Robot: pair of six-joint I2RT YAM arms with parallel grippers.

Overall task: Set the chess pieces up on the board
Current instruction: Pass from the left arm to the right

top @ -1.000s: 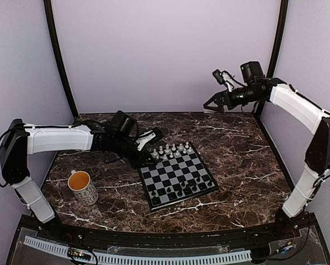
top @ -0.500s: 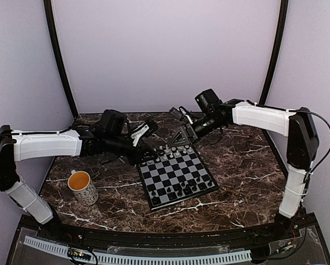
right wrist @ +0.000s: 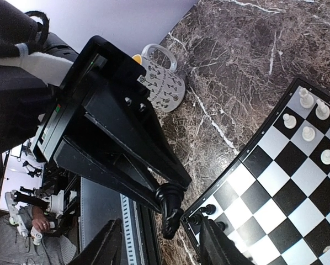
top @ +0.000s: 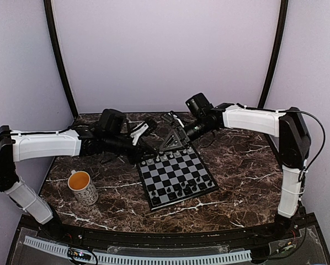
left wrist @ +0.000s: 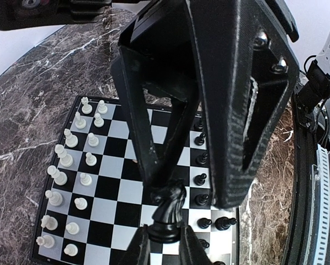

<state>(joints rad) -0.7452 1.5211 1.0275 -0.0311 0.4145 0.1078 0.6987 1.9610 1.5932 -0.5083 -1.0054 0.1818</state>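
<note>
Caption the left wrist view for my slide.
Left gripper pinches a black knight, the open right gripper close beside it, the board and its two rows of white pieces in the background.

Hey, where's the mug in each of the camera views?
Top external: mug at lower left, left of the board.
Left wrist: not in view.
Right wrist: mug at upper middle, on the marble beyond the board's corner.
Shared landmark: the board, seen in all three.

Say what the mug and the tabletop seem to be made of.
Mug: probably glazed ceramic, since it is glossy white with small dark printed motifs. Tabletop: looks like polished dark marble with white veins, though it could be a printed laminate.
</note>
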